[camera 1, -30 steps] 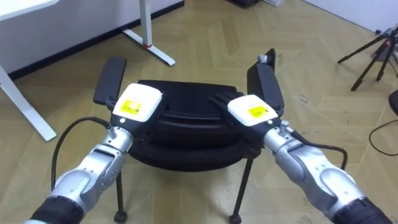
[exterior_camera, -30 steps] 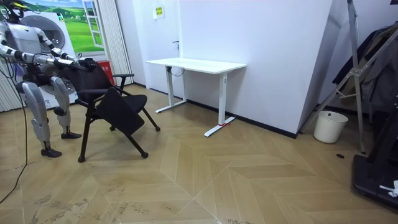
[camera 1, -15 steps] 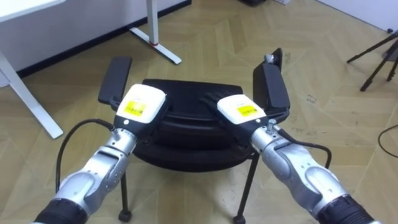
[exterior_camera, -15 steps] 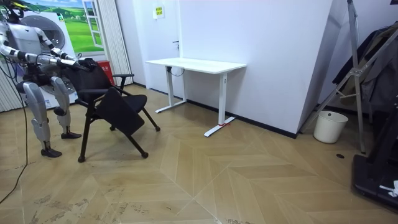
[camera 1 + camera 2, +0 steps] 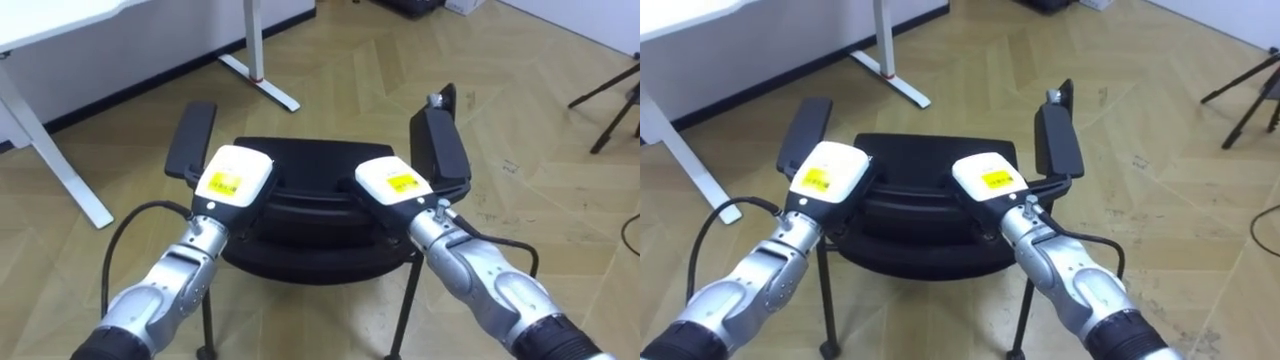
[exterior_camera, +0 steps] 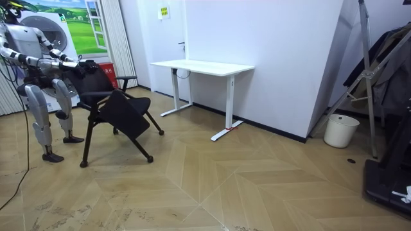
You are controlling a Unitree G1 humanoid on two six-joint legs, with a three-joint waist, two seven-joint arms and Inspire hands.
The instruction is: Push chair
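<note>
I report the black padded chair with armrests (image 5: 318,160) directly before me, right of the white desk (image 5: 60,15), left hand (image 5: 232,178) and right hand (image 5: 392,182) on its near back, grip unreadable; I judge pushing not yet begun, next needing even forward pressure.

left hand (image 5: 232,176): underside hidden beneath its own back, where it meets the chair (image 5: 310,165); grip cannot be read
right hand (image 5: 392,182): the same, underside covered by its own back
chair legs: run off the bottom edge of the left eye view
chair top edge: partly covered by both hands
desk (image 5: 62,152): cut off by the upper left corner of the eye views
tripod (image 5: 614,122): at the right edge, upper part out of frame
dark things (image 5: 410,5): cut by the top edge, too little to tell what
hands in room view: far left, too small to read
</note>
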